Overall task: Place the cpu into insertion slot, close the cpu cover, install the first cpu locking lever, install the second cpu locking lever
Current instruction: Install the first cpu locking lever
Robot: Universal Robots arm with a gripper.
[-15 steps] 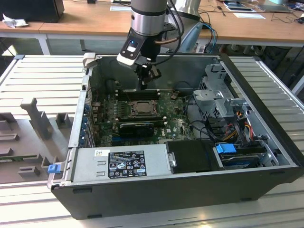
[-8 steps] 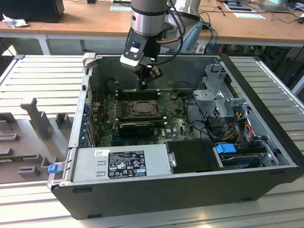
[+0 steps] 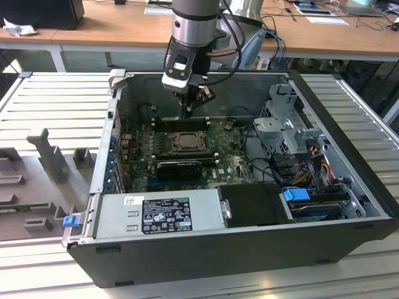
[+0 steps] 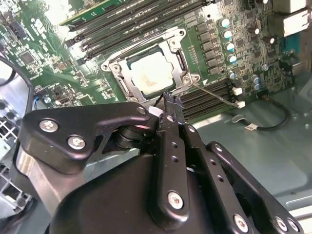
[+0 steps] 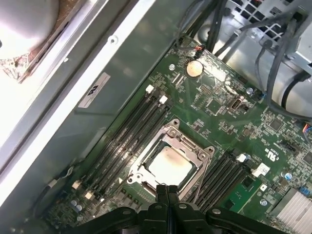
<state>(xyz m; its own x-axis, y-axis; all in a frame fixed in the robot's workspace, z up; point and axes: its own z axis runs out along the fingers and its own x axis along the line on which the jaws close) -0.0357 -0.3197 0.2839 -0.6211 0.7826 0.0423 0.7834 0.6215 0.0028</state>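
Note:
The cpu (image 4: 151, 73) (image 5: 169, 163) lies flat in the insertion slot (image 3: 185, 142) on the green motherboard, its pale metal face up. The silvery cpu cover (image 4: 121, 75) (image 5: 192, 141) lies down around it as a frame. A thin metal locking lever (image 4: 214, 94) sticks out sideways from the socket's corner over the memory slots. My gripper (image 3: 187, 114) (image 4: 170, 101) (image 5: 166, 189) hangs just above the socket's edge, shut, with its black fingertips pressed together and nothing between them.
Black memory slots (image 5: 129, 141) flank the socket on both sides. A long black card (image 3: 177, 168) lies nearer the power supply (image 3: 159, 215). The drive cage and cables (image 3: 293, 143) fill the exterior view's right. The case walls (image 3: 106, 156) enclose the board.

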